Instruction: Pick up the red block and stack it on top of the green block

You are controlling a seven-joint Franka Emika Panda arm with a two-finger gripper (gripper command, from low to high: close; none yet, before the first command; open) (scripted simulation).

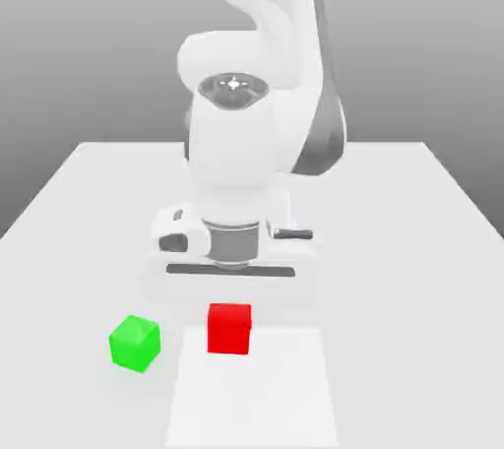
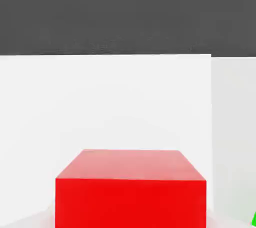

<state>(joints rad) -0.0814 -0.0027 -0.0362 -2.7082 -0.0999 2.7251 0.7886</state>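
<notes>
- You have the red block (image 1: 229, 328) sitting low in the exterior view, just under the robot's hand, with its flat front face toward that camera and its edges square to it.
- In the hand view the red block (image 2: 131, 192) looms close, its top face and one side face showing, the top lit paler than the side.
- Your gripper (image 1: 230, 297) is down at the red block's top edge; the fingers themselves are hidden behind the wide white hand body, but they are apart, on either side of the block, and you cannot tell from these views whether they actually pinch the block.
- The red block appears to rest on the surface (image 1: 394, 240), on a brighter white patch of it that runs toward the near edge of the exterior view.
- The green block (image 1: 135, 343) lies near the red block, toward the exterior view's left, apart from it with a clear strip of surface between them, and turned so that a corner faces the camera.
- A sliver of green shows at the corner of the hand view, the green block (image 2: 253, 219) just entering there.
- The white arm (image 1: 241, 142) rises behind the hand, folded over above it, against a plain grey backdrop.
</notes>
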